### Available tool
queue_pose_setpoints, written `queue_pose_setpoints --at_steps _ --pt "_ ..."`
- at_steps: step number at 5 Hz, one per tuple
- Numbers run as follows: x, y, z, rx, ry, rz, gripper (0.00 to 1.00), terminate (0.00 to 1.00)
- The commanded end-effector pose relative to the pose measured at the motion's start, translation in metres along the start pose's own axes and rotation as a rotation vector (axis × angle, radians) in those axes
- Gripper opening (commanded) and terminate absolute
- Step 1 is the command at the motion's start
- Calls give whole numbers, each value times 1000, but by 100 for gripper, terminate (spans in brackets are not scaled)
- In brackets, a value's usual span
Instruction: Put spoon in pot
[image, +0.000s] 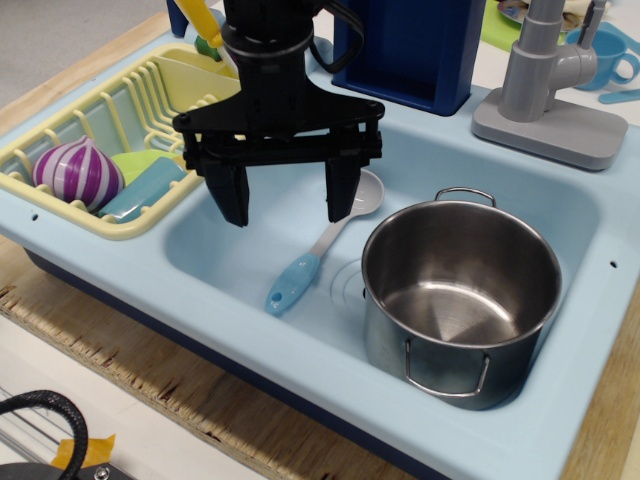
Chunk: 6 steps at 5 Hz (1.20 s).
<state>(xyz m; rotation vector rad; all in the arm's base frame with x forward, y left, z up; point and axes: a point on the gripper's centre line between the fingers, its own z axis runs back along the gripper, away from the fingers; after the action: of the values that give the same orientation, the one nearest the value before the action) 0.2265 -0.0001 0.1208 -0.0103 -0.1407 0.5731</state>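
Observation:
The spoon (312, 255) lies flat on the floor of the light-blue toy sink (250, 290), its light-blue handle toward the front left and its whitish bowl toward the back right. The shiny steel pot (460, 300) stands upright in the right part of the sink, empty, just right of the spoon. My black gripper (288, 208) hangs over the sink with its jaws wide open and empty. Its right finger (338, 190) covers part of the spoon's bowl in the picture; the left finger is over the sink's left side.
A yellow dish rack (60, 205) at the left holds a purple-striped ball (78, 172) and coloured toys. A grey faucet (550, 95) stands at the back right, a dark-blue box (420, 50) behind the sink, a blue cup (612, 55) at the far right.

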Motion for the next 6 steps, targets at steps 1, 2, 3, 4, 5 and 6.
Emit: queue_pose_setpoints --at_steps 1,2,3,4,5,6 --pt "0 0 0 0 0 0 100 0" --pt "0 1 -10 -32 -12 66 100 0" --pt "2 -1 -20 -33 14 73 100 0" --pt "5 -3 -28 -15 41 99 100 0" --pt "8 -5 -32 -8 78 102 100 0" --pt "5 -6 -39 -5 113 104 100 0"
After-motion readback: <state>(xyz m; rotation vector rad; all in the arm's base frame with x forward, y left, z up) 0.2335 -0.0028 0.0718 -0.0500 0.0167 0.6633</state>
